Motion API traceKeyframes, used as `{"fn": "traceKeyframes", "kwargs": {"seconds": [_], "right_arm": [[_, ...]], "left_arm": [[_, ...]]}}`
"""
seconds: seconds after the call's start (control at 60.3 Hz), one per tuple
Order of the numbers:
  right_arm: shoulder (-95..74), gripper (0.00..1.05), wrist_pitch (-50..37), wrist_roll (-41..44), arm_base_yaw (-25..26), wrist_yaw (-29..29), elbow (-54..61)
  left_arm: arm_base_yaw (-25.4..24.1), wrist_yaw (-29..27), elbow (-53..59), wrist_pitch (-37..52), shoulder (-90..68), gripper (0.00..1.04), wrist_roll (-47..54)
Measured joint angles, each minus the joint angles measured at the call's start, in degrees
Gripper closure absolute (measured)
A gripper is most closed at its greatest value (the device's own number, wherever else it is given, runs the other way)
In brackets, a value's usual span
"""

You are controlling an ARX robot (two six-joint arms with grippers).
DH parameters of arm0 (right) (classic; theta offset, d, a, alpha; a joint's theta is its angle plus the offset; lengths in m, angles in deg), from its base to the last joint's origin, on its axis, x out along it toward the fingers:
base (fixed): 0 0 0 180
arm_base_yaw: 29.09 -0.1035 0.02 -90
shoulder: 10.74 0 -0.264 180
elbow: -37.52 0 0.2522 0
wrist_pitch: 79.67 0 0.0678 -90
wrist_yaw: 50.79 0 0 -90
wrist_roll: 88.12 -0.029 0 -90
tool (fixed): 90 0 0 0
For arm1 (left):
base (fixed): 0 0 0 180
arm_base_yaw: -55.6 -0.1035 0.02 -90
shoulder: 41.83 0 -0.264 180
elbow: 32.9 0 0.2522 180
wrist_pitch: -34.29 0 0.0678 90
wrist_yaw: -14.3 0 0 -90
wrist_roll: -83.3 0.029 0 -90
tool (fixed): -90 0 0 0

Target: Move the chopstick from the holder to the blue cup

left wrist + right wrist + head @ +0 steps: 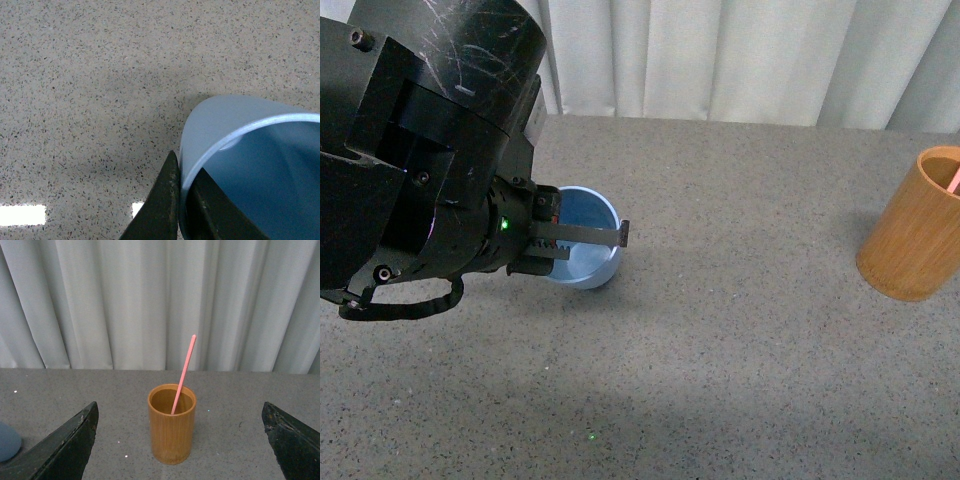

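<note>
The light-blue cup (588, 240) lies on its side on the grey speckled table at left of centre. My left gripper (610, 238) is shut on its rim, one finger inside and one outside the wall; the left wrist view shows the cup (250, 165) pinched between the fingers (162, 205). The brown-orange holder (915, 225) stands at the right edge with the tip of a salmon-pink chopstick (956, 180) showing. In the right wrist view the holder (171, 427) stands upright ahead, the chopstick (184, 374) leaning in it. My right gripper (180, 440) is open, well short of the holder.
A white pleated curtain (740, 55) hangs along the table's far edge. The grey speckled table (720, 350) stretches between cup and holder. An edge of the blue cup (7, 440) shows at the side of the right wrist view.
</note>
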Motion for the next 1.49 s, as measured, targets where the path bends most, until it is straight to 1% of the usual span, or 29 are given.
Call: {"fn": "traceKeyframes", "kwargs": {"seconds": [0.116, 0.133, 0.199, 0.464, 0.531, 0.564, 0.647, 1.128, 1.377, 1.426, 1.443, 1.46, 1.476, 1.493], "right_arm": [[0.0, 0.1, 0.0, 0.0, 0.0, 0.0, 0.0], [0.0, 0.1, 0.0, 0.0, 0.0, 0.0, 0.0], [0.0, 0.1, 0.0, 0.0, 0.0, 0.0, 0.0], [0.0, 0.1, 0.0, 0.0, 0.0, 0.0, 0.0], [0.0, 0.1, 0.0, 0.0, 0.0, 0.0, 0.0], [0.0, 0.1, 0.0, 0.0, 0.0, 0.0, 0.0], [0.0, 0.1, 0.0, 0.0, 0.0, 0.0, 0.0], [0.0, 0.1, 0.0, 0.0, 0.0, 0.0, 0.0], [0.0, 0.1, 0.0, 0.0, 0.0, 0.0, 0.0], [0.0, 0.1, 0.0, 0.0, 0.0, 0.0, 0.0], [0.0, 0.1, 0.0, 0.0, 0.0, 0.0, 0.0], [0.0, 0.1, 0.0, 0.0, 0.0, 0.0, 0.0], [0.0, 0.1, 0.0, 0.0, 0.0, 0.0, 0.0], [0.0, 0.1, 0.0, 0.0, 0.0, 0.0, 0.0]], "left_arm": [[0.0, 0.3, -0.2, -0.6, 0.0, 0.81, 0.0], [0.0, 0.4, -0.2, -0.7, 0.0, 0.75, 0.0], [0.1, 0.4, -0.8, -1.4, 0.2, 0.61, -0.1], [0.2, 0.4, -2.7, -2.9, 1.4, 0.22, -0.3], [0.2, 0.4, -3.3, -3.3, 1.7, 0.08, -0.4], [0.2, 0.4, -3.4, -3.4, 1.8, 0.05, -0.4], [0.2, 0.5, -3.7, -3.7, 1.9, 0.07, -0.5], [0.0, 1.1, -3.8, -4.3, 2.0, 0.07, -1.0], [-1.2, 2.3, -3.8, -3.6, 4.5, 0.07, -3.8], [-1.6, -1.0, -1.8, 4.0, 4.2, 0.12, -1.4], [-1.9, -2.6, 0.0, 10.6, 4.0, 0.15, 0.3], [-2.1, -3.2, 1.0, 13.9, 4.0, 0.17, 1.1], [-2.6, -3.6, 3.3, 20.5, 3.9, 0.21, 3.0], [-2.9, -3.5, 4.4, 23.5, 3.9, 0.22, 3.8]]}}
